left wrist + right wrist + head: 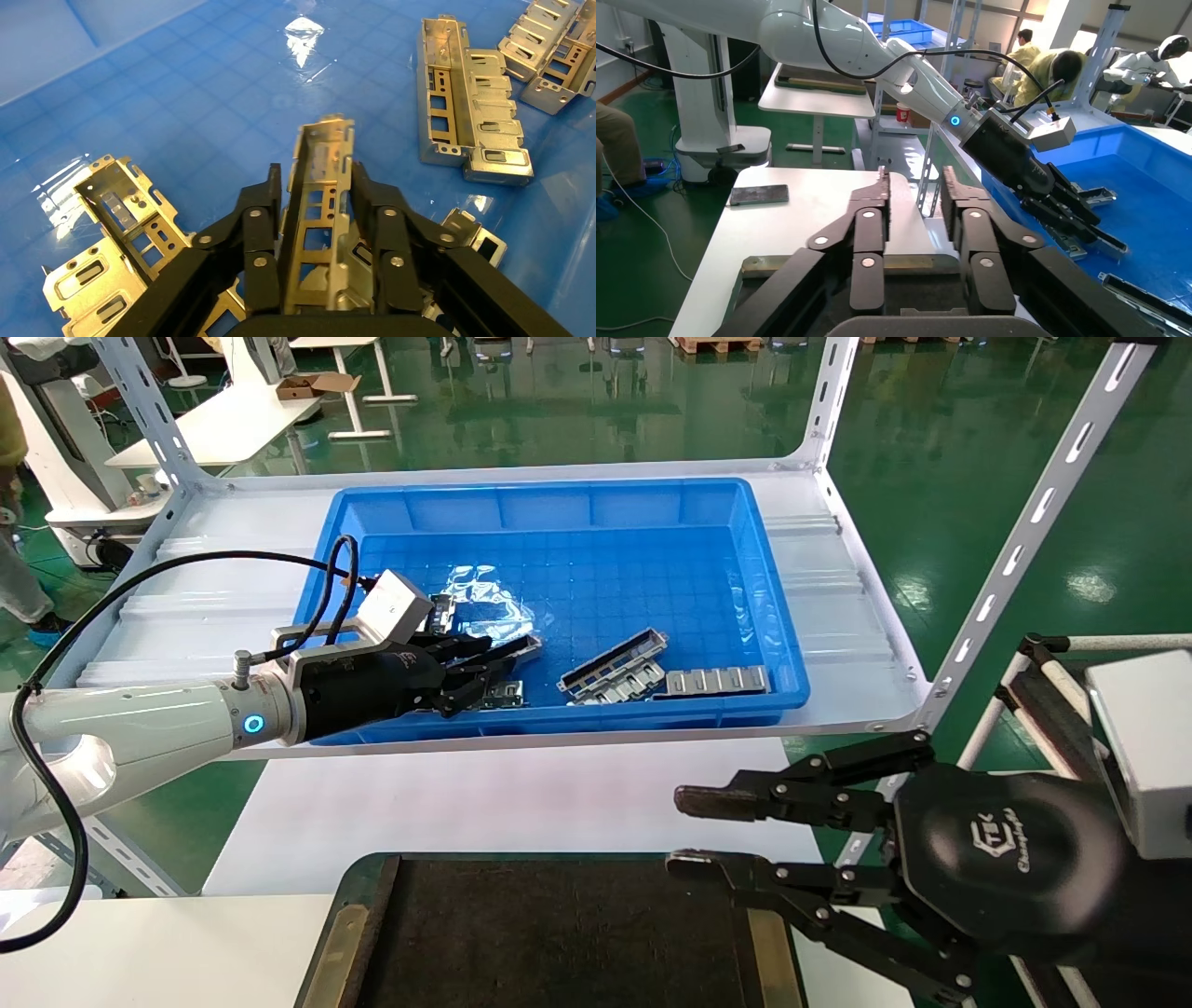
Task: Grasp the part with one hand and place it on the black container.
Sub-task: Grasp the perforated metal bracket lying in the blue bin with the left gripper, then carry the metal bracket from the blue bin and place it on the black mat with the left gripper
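Idle and open at near right over the black container (559, 933), right gripper (708, 836) waits; left gripper (489, 674) clamps the part (320, 210) lengthwise between its jaws, low inside the far blue bin (559, 505).

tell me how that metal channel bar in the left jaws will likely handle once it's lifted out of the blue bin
The part looks like thin folded sheet metal with cut-outs, so probably stiff and light. The left gripper clamps it lengthwise, and only its far end sticks out beyond the fingers, so it may pivot or droop only a little. Its bare shiny walls could slip in the grip above the blue bin.
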